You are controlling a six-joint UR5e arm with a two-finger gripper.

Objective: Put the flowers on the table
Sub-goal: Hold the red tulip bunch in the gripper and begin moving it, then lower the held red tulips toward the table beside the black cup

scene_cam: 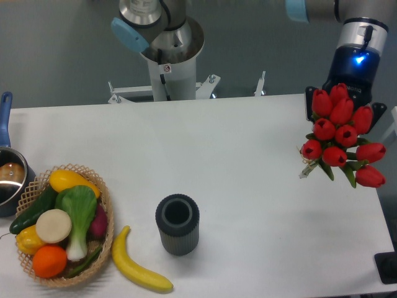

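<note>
1. The gripper [343,99] hangs above the table's [236,155] right edge; the fingers are hidden behind red buds, so their state cannot be told.
2. The flowers [341,133] sit directly at the fingers, off the tabletop.

I see a wicker basket [107,239] at front left — holding a leafy green vegetable [79,210], an orange [49,261], a cucumber [34,210] and more. A banana [138,269] lies just beside it; a dark ribbed cup [177,224] stands upright nearby — a blue-handled pot [7,174] at the left edge.
</note>
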